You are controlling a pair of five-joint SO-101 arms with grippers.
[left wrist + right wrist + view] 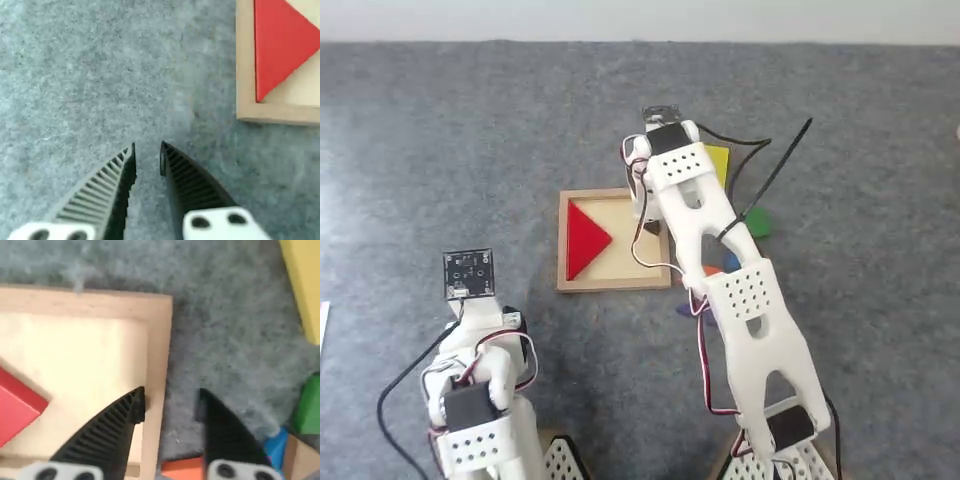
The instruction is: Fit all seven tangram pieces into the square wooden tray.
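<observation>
Your right gripper, spread and empty, straddles the right rim of the tray; left gripper rests slightly parted. Red triangle seated; next, probably grasp the orange piece.

A grey felt-like mat lies underneath everything; a pale strip borders it at twelve o'clock, a white sliver at nine.

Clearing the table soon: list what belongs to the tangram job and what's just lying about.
Job: wooden tray; red triangle in it; yellow piece, green piece, blue piece, orange piece beside it.
Lying about: grey mat; white object at its left edge.
</observation>
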